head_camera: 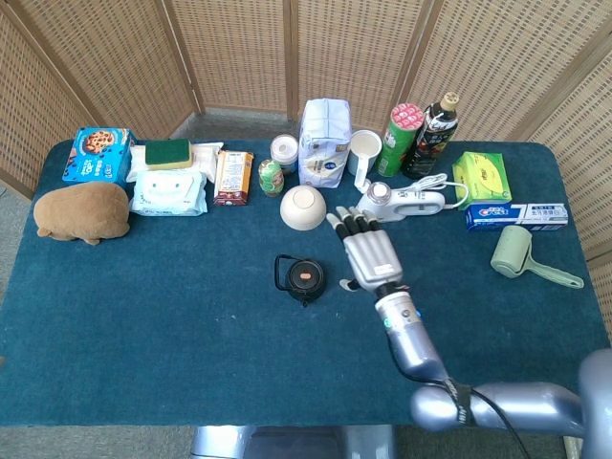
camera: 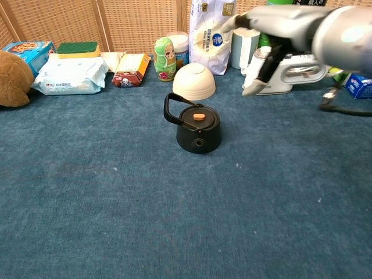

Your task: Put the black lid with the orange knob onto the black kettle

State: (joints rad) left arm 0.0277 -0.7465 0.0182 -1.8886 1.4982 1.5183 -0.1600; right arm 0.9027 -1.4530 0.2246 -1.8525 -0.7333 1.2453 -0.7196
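The black kettle [head_camera: 300, 277] [camera: 198, 131] stands mid-table with its handle to the left. The black lid with the orange knob [head_camera: 306, 279] [camera: 199, 117] sits flat on the kettle's mouth. My right hand [head_camera: 371, 252] [camera: 273, 35] hovers to the right of the kettle, apart from it, fingers spread and holding nothing. My left hand shows in neither view.
An upturned cream bowl [head_camera: 302, 207] [camera: 194, 81] lies just behind the kettle. A white handheld appliance [head_camera: 400, 202] with its cord, a white bag [head_camera: 325, 142], a cup [head_camera: 364, 149], bottles, boxes, wipes [head_camera: 168, 192] and a brown plush [head_camera: 80, 211] line the table's far side.
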